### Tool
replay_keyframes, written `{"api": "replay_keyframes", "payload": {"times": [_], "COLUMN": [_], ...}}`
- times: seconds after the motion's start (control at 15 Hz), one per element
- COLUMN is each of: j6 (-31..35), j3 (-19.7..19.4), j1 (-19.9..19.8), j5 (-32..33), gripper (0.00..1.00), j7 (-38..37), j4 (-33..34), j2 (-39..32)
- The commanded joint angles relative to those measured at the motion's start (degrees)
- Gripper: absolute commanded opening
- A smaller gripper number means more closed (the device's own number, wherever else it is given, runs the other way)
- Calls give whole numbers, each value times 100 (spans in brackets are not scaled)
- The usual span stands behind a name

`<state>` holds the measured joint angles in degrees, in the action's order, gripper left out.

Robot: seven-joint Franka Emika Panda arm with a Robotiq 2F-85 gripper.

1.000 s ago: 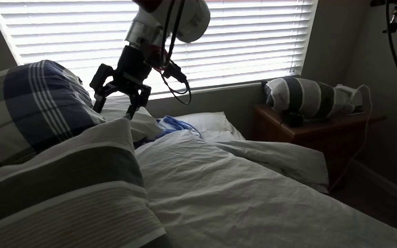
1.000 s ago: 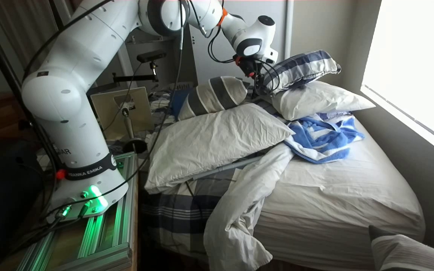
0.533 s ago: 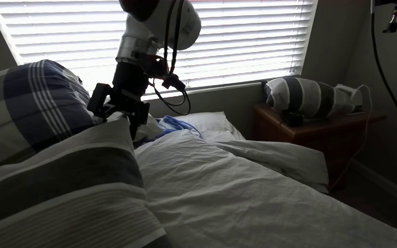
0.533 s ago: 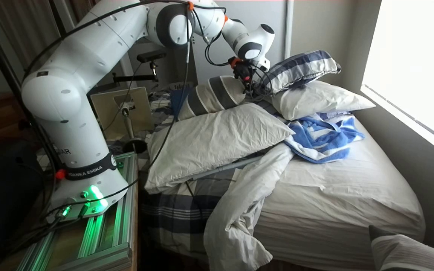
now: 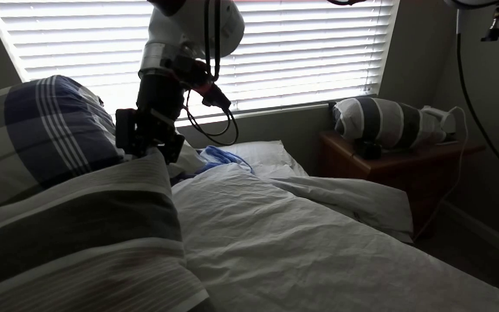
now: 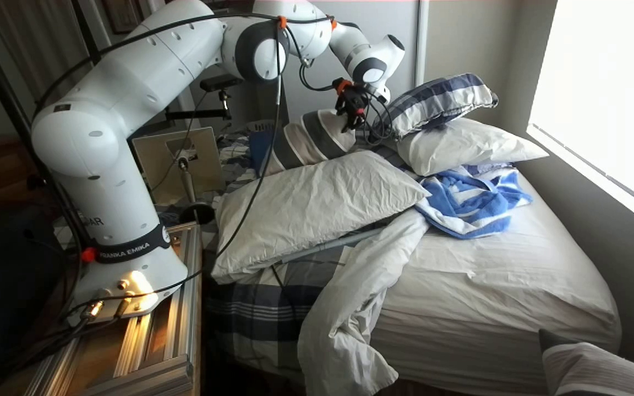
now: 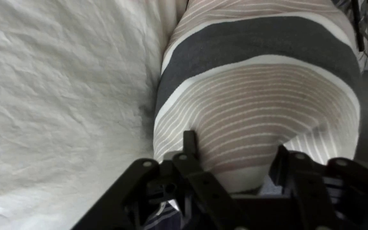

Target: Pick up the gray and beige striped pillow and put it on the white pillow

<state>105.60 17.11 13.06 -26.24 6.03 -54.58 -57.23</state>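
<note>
The gray and beige striped pillow (image 5: 98, 216) leans on the bed in both exterior views, beside a white pillow (image 6: 317, 203). Its stripes fill the middle of the wrist view (image 7: 257, 92). My gripper (image 7: 235, 143) straddles its top edge; the fabric bulges between the fingers and creases at both fingertips, so the fingers look pressed onto it. In an exterior view the gripper (image 5: 150, 149) is at the pillow's upper corner, fingertips hidden. The white pillow lies flat and rumpled, and shows at the left of the wrist view (image 7: 59, 111). The striped pillow still rests on the bed.
A plaid pillow (image 6: 438, 104) lies on another white pillow (image 6: 476, 146) near the window, close to the gripper. A blue and white towel (image 6: 471, 201) lies on the bed. A striped bolster (image 5: 383, 121) is on the nightstand (image 5: 375, 167). The arm's cables hang over the bed.
My gripper has come down onto the striped pillow's upper corner, its fingers moving to either side and looking closer together. The pillow has deformed slightly. The base light has turned from green to yellow.
</note>
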Motion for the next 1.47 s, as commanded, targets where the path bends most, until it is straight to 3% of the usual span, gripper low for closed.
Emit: {"api": "replay_keyframes", "payload": {"times": [0.0, 0.2, 0.33, 0.93, 1.2, 1.4], "j6": [-415, -663, -769, -1255, -1338, -1049], "j3": [69, 129, 160, 104, -182, -493], "j1": [35, 30, 27, -199, -491, -674], "j5": [12, -104, -127, -146, -120, -80], "gripper": [23, 3, 0, 2, 2, 2], "j7": [-57, -289, -479, -1822, -2538, -2947], "j4": [438, 344, 203, -22, -665, -1500], "j2": [-81, 232, 544, 1946, 2564, 3007]}}
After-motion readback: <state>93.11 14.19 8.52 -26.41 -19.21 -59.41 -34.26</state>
